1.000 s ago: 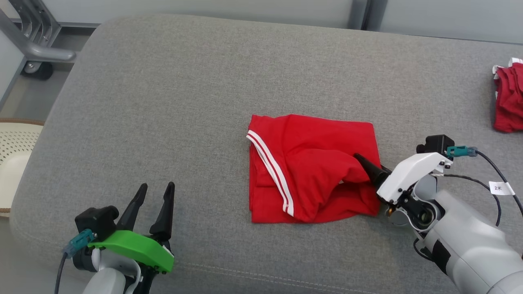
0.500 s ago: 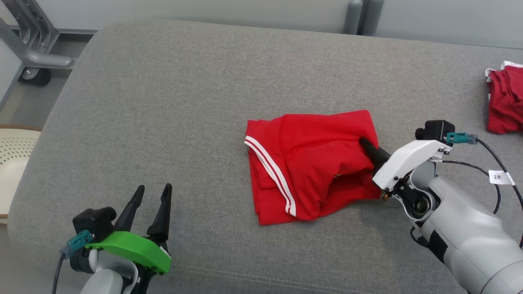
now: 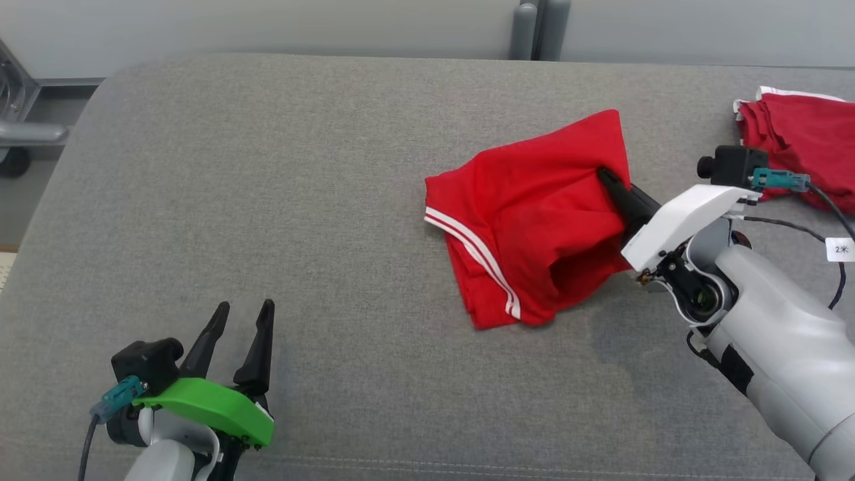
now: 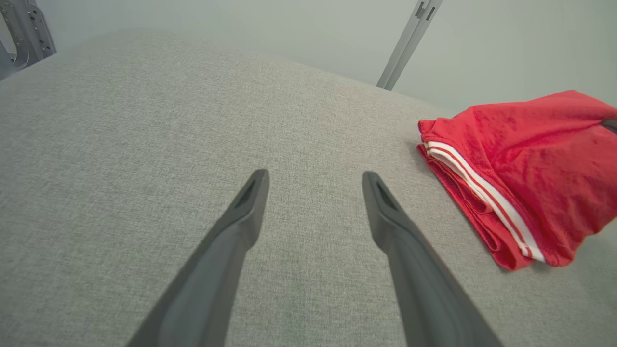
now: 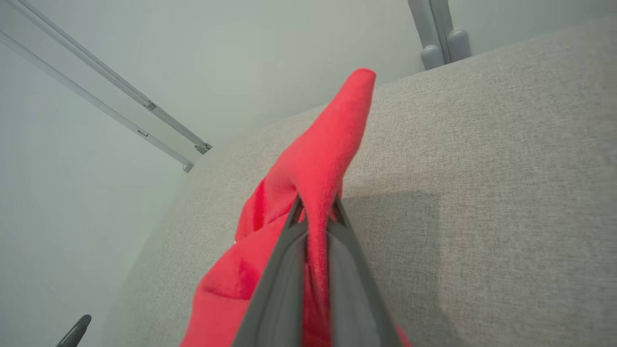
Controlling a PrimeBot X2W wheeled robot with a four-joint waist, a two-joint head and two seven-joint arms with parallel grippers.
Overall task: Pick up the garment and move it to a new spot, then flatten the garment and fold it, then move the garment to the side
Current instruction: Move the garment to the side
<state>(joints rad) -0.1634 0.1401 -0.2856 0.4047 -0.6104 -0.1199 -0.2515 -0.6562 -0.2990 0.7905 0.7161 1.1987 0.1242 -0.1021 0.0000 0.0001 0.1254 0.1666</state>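
Note:
The garment point(image 3: 528, 220) is a folded pair of red shorts with two white stripes, lying right of centre on the grey cushion point(image 3: 267, 167). Its right side is lifted and its striped edge rests on the fabric surface. My right gripper point(image 3: 606, 179) is shut on that raised right edge; the right wrist view has red cloth point(image 5: 313, 193) pinched between the dark fingers point(image 5: 279, 270). The garment point(image 4: 525, 168) lies to the right in the left wrist view. My left gripper point(image 3: 242, 312) hovers open at the lower left, far from the garment, with nothing between its fingers point(image 4: 241, 217).
A second red garment point(image 3: 801, 133) with white trim lies at the cushion's far right edge, just behind my right wrist. A grey metal frame point(image 3: 20, 127) stands off the cushion's left end. A cable with a white tag point(image 3: 840, 248) hangs from my right arm.
My right gripper closed on the garment's right edge, then lifted and dragged it back and to the right. The head camera has shifted too. The left gripper has moved only a little.

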